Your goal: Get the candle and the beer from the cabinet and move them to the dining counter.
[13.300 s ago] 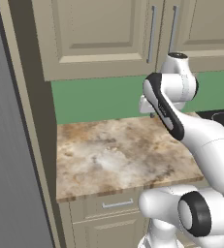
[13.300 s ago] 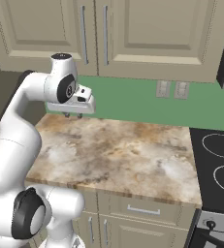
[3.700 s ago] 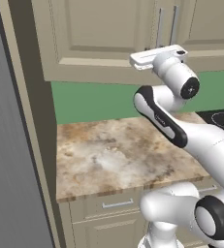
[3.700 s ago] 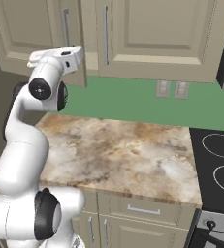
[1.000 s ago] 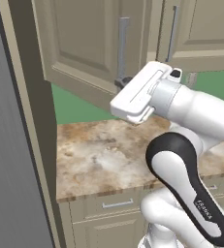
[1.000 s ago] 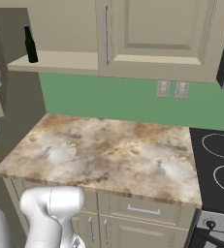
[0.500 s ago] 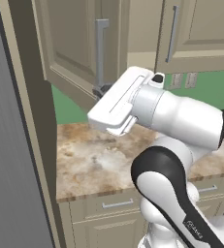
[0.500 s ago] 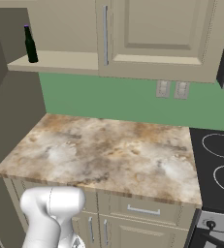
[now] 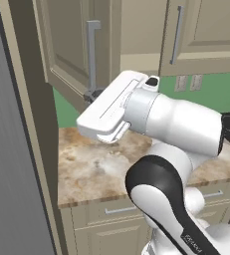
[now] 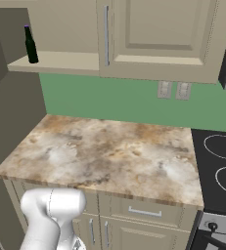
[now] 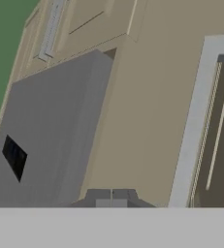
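Beer (image 10: 31,45) stands upright on the open cabinet (image 10: 60,61) shelf, above the stone table (image 10: 109,156). Fingers (image 11: 100,197) sit pressed together, holding nothing, beside the swung-out door's handle (image 9: 92,57).

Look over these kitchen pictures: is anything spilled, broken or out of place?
Nothing stands out. The cabinet door hangs open, the beer stands upright on its shelf, and the worktop shows no spill.

The cabinet (image 9: 66,50) door stands open at upper left, its handle (image 9: 92,55) vertical. The white hand sits mid-frame over the worktop (image 9: 94,167).
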